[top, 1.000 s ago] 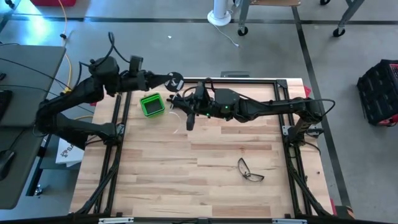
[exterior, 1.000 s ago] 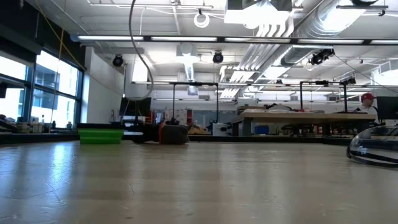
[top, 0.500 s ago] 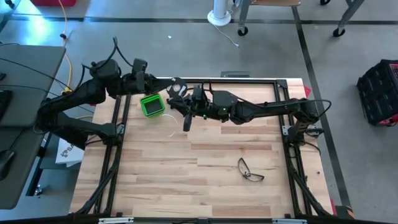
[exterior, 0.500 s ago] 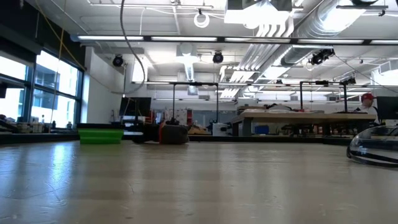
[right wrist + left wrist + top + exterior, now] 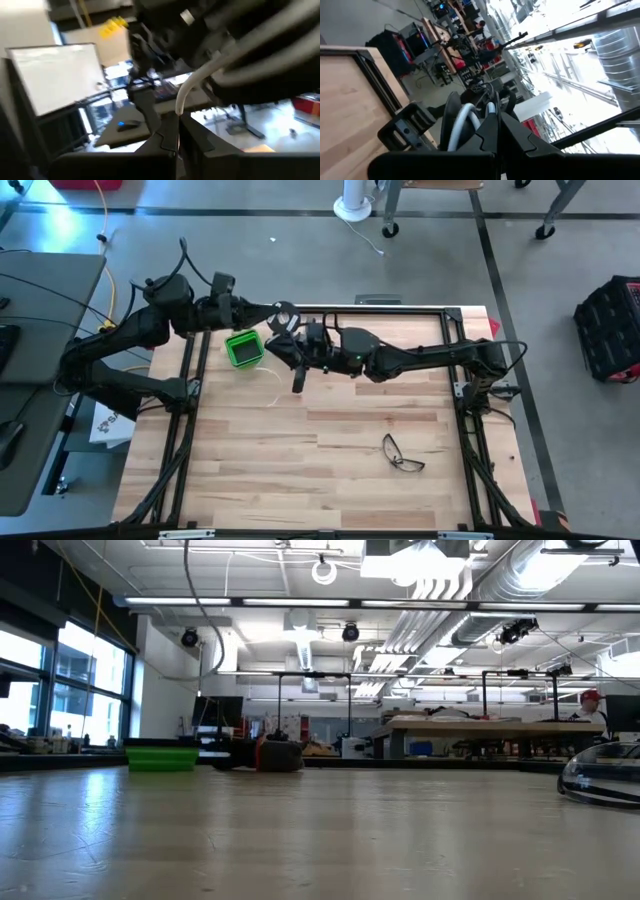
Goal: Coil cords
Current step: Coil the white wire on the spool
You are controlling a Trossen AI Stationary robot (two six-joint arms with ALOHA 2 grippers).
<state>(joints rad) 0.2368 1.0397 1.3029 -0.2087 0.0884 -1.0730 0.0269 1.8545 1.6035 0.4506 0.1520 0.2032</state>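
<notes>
The small round black reel [image 5: 284, 313] is above the table's far left part, held by my left gripper [image 5: 272, 314], which is shut on it. In the left wrist view the reel [image 5: 454, 120] shows white cord wound in its groove. My right gripper [image 5: 289, 340] is just on the near side of the reel and is shut on the thin white cord [image 5: 186, 92]. The cord's loose part [image 5: 277, 383] trails down toward the table on the near side of both grippers. My left gripper pinches the reel's rim [image 5: 481, 131] between its two fingers, coming about level from the table's left side. The reel is lifted clear of the table and is held about flat. My right gripper pinches the white cord [image 5: 178, 111] between its fingertips, a short way from the reel, coming from the table's right side. From the fingers the cord runs in a gentle curve to the reel.
A green bin [image 5: 244, 348] stands on the table just to the near left of the grippers; it also shows in the low view [image 5: 161, 755]. A pair of glasses [image 5: 403, 455] lies at the near right. Black frame rails [image 5: 400, 309] edge the table.
My right gripper has gone toward the table's left edge, closer to the reel, still shut on the cord. The cord's loose part has swung with it toward the left. My left gripper has shifted slightly with the reel.
</notes>
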